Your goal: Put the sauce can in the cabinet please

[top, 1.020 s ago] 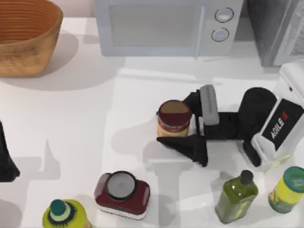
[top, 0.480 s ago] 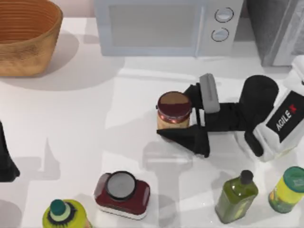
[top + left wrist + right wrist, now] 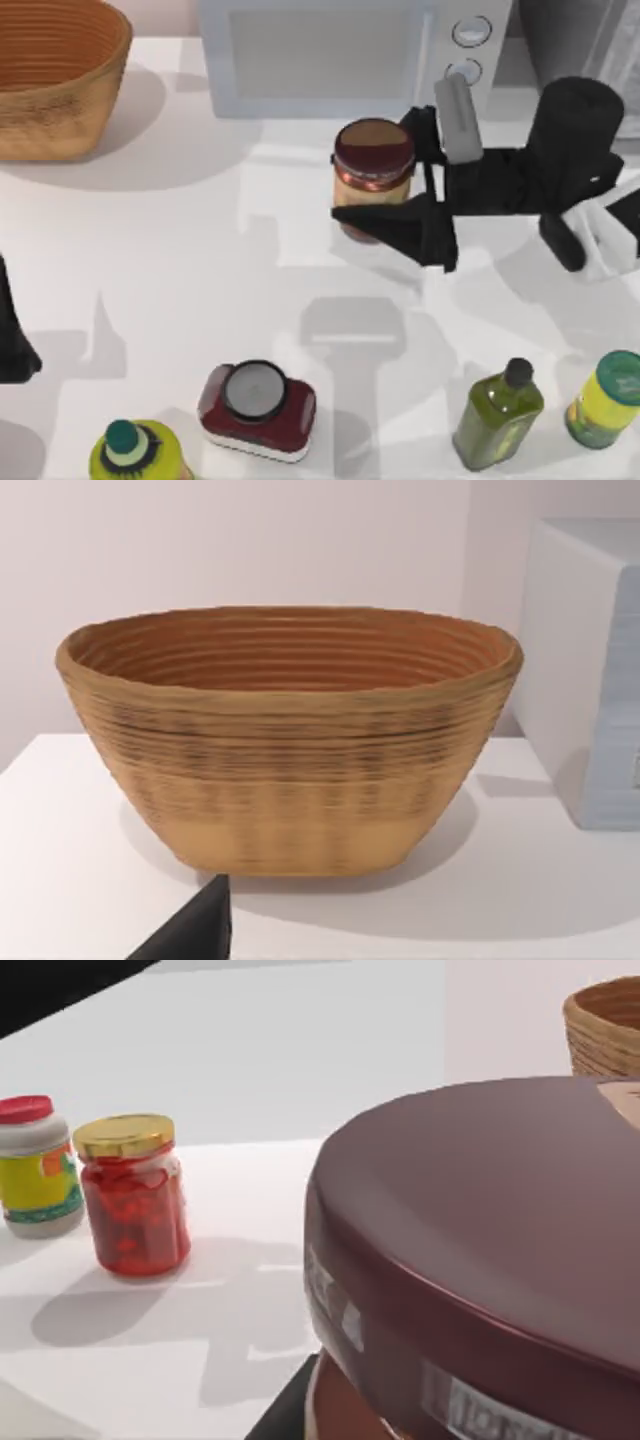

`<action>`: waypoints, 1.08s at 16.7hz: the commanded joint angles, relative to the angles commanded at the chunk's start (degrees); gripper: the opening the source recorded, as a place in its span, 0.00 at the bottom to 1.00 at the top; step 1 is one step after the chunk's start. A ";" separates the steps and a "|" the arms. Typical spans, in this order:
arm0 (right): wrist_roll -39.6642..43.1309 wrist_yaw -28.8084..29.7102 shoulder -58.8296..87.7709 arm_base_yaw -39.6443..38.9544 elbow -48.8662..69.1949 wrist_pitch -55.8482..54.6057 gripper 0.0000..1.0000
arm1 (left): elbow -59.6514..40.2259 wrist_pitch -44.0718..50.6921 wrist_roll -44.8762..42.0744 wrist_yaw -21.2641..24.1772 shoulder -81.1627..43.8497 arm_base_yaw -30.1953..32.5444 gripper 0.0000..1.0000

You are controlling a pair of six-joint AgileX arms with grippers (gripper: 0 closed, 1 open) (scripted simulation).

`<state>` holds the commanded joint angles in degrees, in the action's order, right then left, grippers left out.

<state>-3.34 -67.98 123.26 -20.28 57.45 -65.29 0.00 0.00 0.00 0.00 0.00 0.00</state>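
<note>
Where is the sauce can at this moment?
In the top view the sauce can sits right of centre, held in the right hand, just in front of the white microwave.

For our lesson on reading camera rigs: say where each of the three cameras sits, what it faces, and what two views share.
Top view: above the table, looking down; right gripper holds the sauce can before the microwave.
Left wrist view: on the left arm, facing the basket; a dark gripper tip shows.
Right wrist view: on the right arm, close on the sauce can.
Shared: sauce can and basket.
</note>
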 joint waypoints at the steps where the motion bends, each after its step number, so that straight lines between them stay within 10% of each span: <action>1: 0.23 0.23 -2.10 -0.10 -0.19 1.24 0.00 | 0.00 0.00 0.00 0.00 0.00 0.00 1.00; 12: 0.53 1.99 -8.25 0.78 -1.93 4.90 0.00 | 0.00 0.00 0.00 0.00 0.00 0.00 1.00; 18: 0.35 16.82 -26.76 8.50 -19.27 17.46 0.00 | 0.00 0.00 0.00 0.00 0.00 0.00 1.00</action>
<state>-2.99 -51.16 96.49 -11.78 38.18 -47.83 0.00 0.00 0.00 0.00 0.00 0.00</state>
